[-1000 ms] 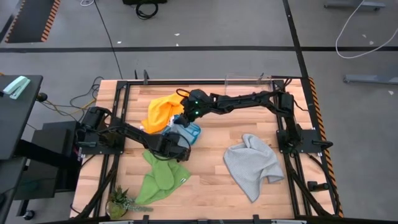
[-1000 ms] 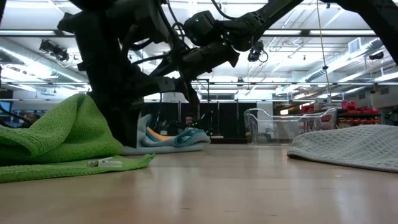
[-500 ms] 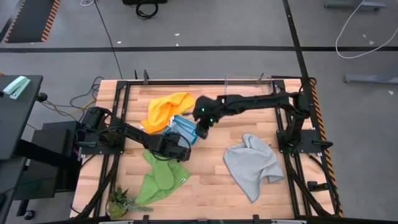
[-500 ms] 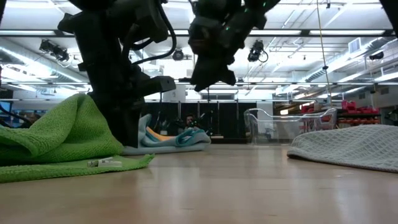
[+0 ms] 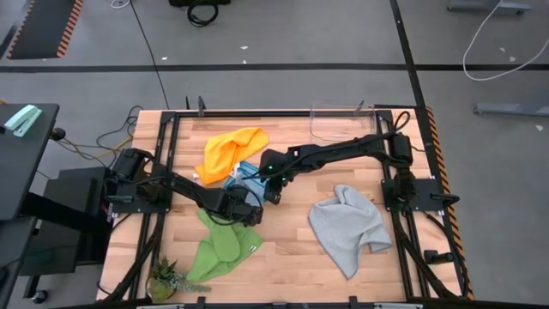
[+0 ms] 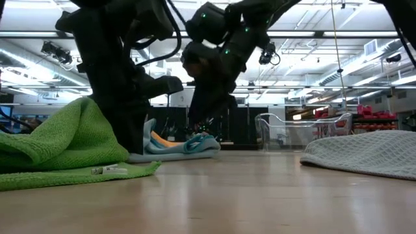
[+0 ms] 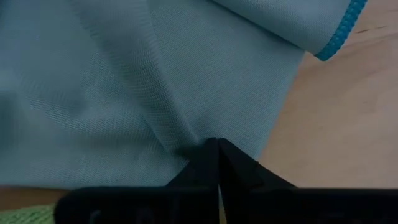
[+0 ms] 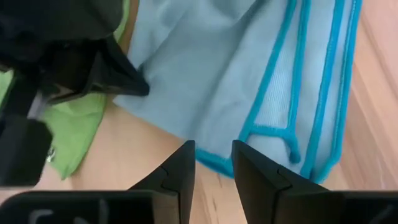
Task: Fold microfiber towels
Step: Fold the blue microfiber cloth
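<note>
The left gripper (image 7: 214,163) pinches a fold of the light blue towel (image 5: 249,174) mid-tabletop, jaws shut on it. The green towel (image 5: 221,247) lies crumpled toward the near-left corner, the yellow-orange towel (image 5: 227,152) touching the blue one. The right gripper (image 8: 211,163) hovers parted over the blue hem. Soft, light, limp: best pinched at a corner. The grey towel (image 5: 347,227) lies apart, right.

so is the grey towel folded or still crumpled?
Crumpled. The grey towel lies loose and uneven on the table, one corner flopped over itself, no neat edges.
</note>
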`<action>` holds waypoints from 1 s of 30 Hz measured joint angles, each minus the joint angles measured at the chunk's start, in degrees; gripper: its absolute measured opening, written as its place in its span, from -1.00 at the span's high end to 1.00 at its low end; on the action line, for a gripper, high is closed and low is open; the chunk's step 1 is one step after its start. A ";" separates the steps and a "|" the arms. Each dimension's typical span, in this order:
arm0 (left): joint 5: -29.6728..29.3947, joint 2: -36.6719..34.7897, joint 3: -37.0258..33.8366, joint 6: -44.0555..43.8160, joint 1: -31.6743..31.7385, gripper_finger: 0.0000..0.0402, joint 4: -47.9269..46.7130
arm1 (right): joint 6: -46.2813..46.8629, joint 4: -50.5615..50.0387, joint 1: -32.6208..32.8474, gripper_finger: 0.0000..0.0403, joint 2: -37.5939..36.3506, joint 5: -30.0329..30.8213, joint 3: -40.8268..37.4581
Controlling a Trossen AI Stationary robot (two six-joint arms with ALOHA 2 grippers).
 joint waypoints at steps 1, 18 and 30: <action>-0.01 0.00 0.00 -0.29 -0.17 0.97 0.08 | -0.02 -0.18 -0.41 0.45 0.52 -0.66 0.00; 0.15 0.00 0.00 -1.20 -0.65 0.97 0.40 | 0.24 1.65 -4.74 0.45 3.27 -6.92 0.00; 0.10 0.00 -0.04 -1.21 -0.63 0.93 0.63 | -0.58 2.88 -6.90 0.36 3.32 -10.78 0.00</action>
